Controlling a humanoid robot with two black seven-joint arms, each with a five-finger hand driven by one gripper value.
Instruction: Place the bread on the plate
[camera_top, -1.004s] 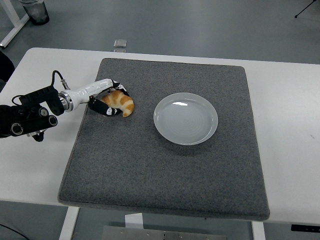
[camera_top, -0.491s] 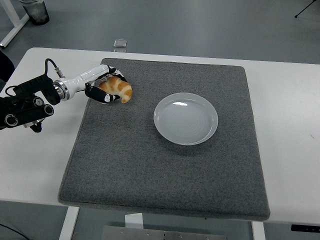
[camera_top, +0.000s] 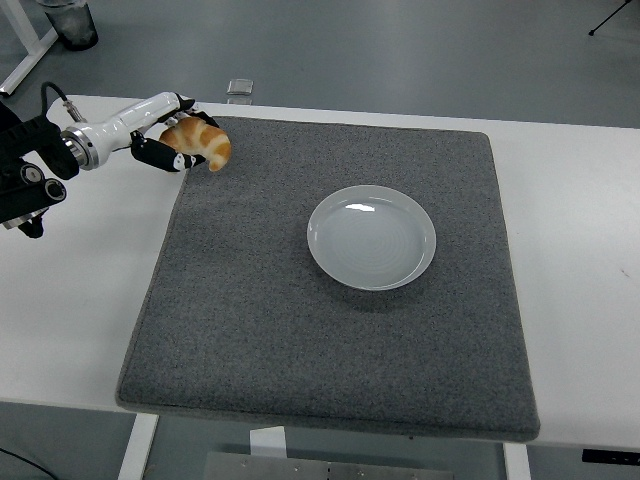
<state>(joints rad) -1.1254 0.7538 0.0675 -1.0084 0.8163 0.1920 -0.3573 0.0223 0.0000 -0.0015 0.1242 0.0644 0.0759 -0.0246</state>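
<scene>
A golden-brown croissant (camera_top: 200, 141) is held in my left hand (camera_top: 172, 138), lifted above the far left corner of the grey mat (camera_top: 330, 290). The hand's black fingers curl around the bread from below and behind, and the white forearm runs off to the left edge. An empty pale round plate (camera_top: 371, 236) sits on the mat, right of centre, well to the right of the bread. My right arm does not show.
The white table (camera_top: 580, 230) extends beyond the mat on both sides. A small clear object (camera_top: 239, 88) lies at the table's far edge behind the mat. A dark container (camera_top: 68, 22) stands on the floor at the upper left.
My left hand has lifted the croissant off the mat and carried it up and to the left, away from the plate.
</scene>
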